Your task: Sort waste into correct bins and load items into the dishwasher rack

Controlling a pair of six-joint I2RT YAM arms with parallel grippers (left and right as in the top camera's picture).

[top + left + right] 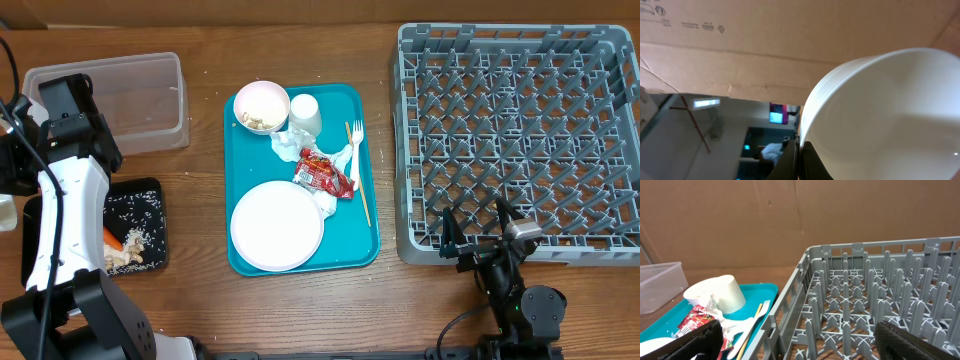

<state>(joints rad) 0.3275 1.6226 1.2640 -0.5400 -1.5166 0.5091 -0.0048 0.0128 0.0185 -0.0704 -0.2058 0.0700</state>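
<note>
The left gripper point(800, 157) clamps the rim of an empty-looking bowl point(890, 115) at the left edge near the black tray point(150, 186), so I think it must next carry it to the rack point(402, 140), while the right gripper point(797, 335) is spread wide.

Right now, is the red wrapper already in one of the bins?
No, the red wrapper lies on the teal tray with the napkins.

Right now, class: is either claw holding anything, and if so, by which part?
The left claw grips a small white bowl by its rim. The right claw is open and holds nothing.
</note>
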